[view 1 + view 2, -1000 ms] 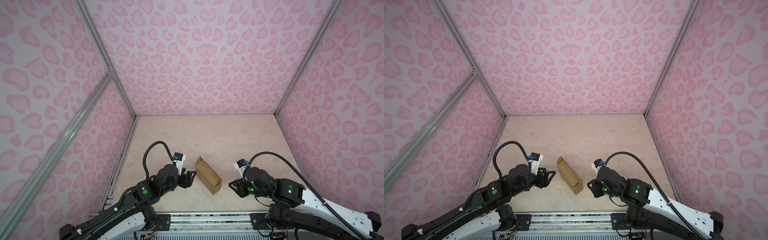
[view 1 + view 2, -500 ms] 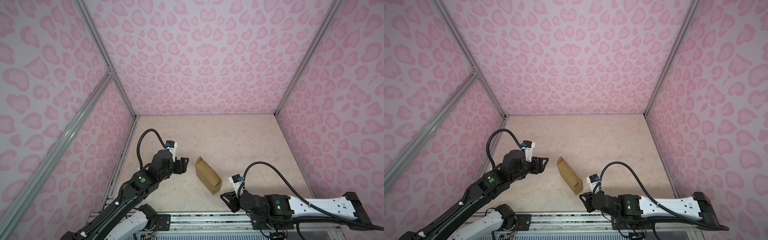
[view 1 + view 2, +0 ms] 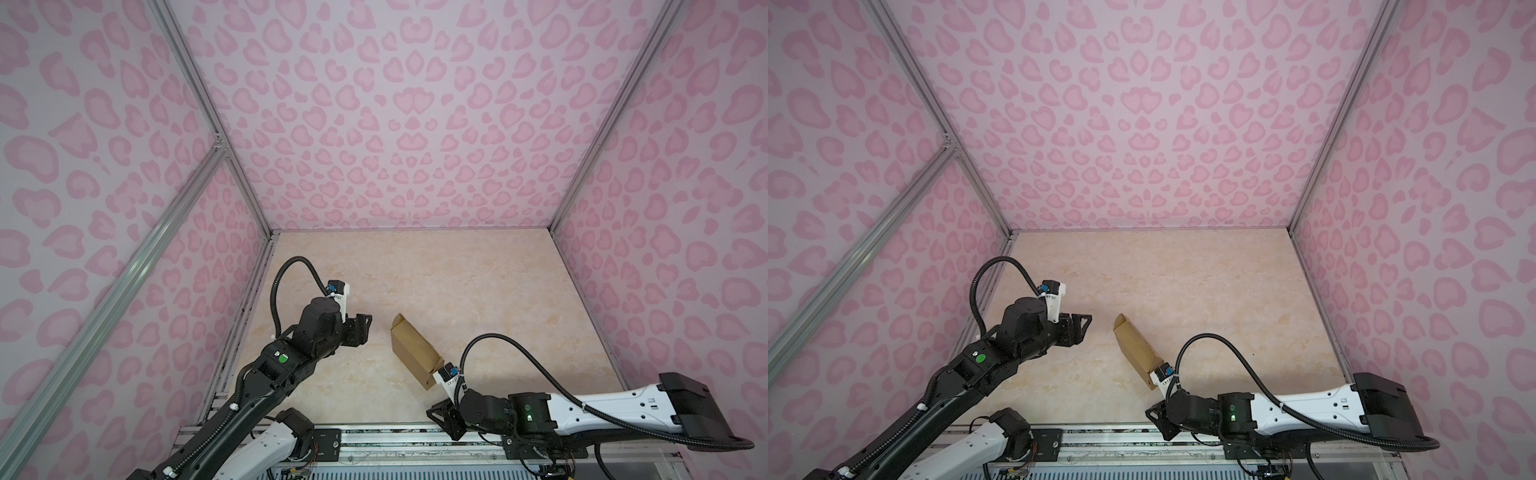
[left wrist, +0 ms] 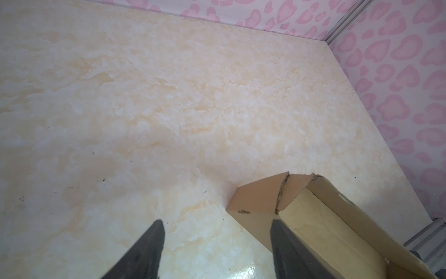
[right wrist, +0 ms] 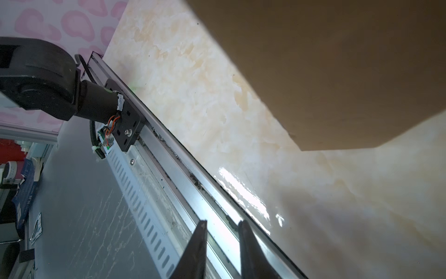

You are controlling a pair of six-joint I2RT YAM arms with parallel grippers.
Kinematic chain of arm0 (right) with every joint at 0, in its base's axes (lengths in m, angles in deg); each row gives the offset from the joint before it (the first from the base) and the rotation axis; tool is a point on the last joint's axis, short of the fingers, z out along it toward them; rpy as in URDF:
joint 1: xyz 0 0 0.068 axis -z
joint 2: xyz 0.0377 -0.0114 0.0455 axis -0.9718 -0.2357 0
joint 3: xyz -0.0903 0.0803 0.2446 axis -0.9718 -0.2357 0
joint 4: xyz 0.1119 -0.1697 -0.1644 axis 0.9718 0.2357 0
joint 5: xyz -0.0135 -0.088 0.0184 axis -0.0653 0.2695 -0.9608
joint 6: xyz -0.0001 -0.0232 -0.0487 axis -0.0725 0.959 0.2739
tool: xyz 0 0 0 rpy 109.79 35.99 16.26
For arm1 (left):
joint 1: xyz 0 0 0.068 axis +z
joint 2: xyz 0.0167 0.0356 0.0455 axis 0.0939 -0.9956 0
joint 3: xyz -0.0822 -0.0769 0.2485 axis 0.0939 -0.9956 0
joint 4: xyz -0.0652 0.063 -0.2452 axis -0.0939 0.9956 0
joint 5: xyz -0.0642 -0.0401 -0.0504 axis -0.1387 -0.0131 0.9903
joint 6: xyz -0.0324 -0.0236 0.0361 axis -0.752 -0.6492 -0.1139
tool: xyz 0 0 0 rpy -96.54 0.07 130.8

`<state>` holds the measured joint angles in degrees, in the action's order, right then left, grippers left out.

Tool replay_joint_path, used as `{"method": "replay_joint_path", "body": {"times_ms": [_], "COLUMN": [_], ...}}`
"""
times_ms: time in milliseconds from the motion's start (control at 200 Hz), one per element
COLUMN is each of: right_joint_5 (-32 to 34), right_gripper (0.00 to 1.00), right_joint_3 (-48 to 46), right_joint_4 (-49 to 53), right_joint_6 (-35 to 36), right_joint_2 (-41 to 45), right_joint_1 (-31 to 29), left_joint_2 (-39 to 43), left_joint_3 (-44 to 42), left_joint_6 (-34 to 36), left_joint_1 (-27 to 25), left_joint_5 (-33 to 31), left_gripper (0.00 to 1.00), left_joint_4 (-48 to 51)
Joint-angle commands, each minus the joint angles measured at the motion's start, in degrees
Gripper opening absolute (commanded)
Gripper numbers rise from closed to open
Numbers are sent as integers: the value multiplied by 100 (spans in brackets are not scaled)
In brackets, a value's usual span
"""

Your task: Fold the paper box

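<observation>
In both top views the paper box (image 3: 413, 353) lies on the table (image 3: 478, 291). The left gripper (image 3: 365, 328) is at its 9 o'clock and the right gripper (image 3: 441, 419) at its 5 o'clock.

Left wrist view: the jaws are wide apart and hold nothing; the box's inside shows bare cardboard.

Right wrist view: the jaws are narrowly apart and grip nothing.

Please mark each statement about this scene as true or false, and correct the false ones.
1. The paper box lies on the table, with no pincer touching it. True.
2. The left pincer is shut on the box. False: it is open, empty and apart from the box.
3. The right pincer holds nothing. True.
4. The box is a flat sheet. False: its walls are folded up into a long shape.
5. The right pincer is at the far edge of the table. False: it is low at the near edge.
</observation>
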<state>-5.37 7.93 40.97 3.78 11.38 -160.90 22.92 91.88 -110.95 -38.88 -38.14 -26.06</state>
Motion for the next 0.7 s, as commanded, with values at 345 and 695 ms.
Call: {"method": "replay_joint_path", "body": {"times_ms": [345,695], "right_joint_5": [1306,2416], "right_gripper": [24,28], "right_joint_3": [-296,1024], "right_joint_4": [131,1453], "right_joint_6": [135,575], "right_joint_2": [1008,2039], "right_joint_1": [-122,-10], "left_joint_2": [-59,78], "left_joint_3": [-43,-990], "left_joint_6": [-70,-879], "left_joint_1": [8,-105], "left_joint_5": [88,1034], "left_gripper": [72,71], "left_joint_4": [-57,-945]}}
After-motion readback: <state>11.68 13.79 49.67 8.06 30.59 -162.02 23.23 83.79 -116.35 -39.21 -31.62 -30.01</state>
